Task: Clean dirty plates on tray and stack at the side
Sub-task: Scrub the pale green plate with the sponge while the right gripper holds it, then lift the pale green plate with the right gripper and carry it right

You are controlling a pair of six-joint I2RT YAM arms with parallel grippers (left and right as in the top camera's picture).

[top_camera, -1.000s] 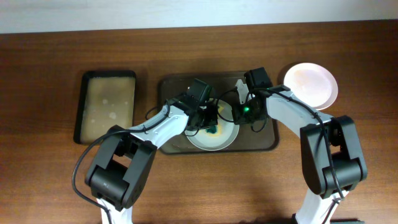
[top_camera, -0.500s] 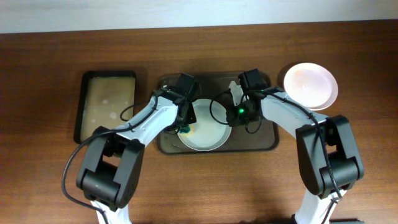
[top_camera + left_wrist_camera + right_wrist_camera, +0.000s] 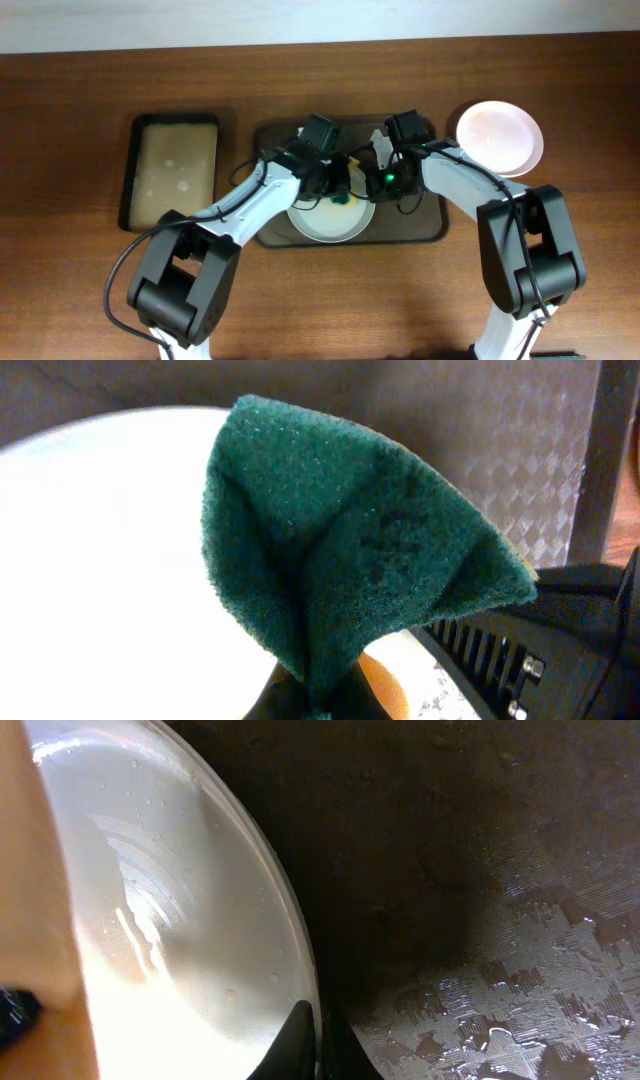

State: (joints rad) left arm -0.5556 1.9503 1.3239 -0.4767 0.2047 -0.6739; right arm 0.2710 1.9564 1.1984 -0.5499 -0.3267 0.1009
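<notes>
Back over the round white plate (image 3: 325, 222), left gripper (image 3: 338, 195) clamps a green scouring pad (image 3: 340, 550), right gripper (image 3: 318, 1045) pinching the rim; one pinkish plate (image 3: 500, 135) already aside.

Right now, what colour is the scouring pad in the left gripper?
The scouring pad is dark green, seen best in the left wrist view.

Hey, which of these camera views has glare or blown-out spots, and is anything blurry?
Left wrist: the sponge is sharp, the plate behind it washed out to flat white. Right wrist: glare streaks on the wet plate, tray dark with patchy wet shine. Overhead: evenly lit, no notable blur.
</notes>
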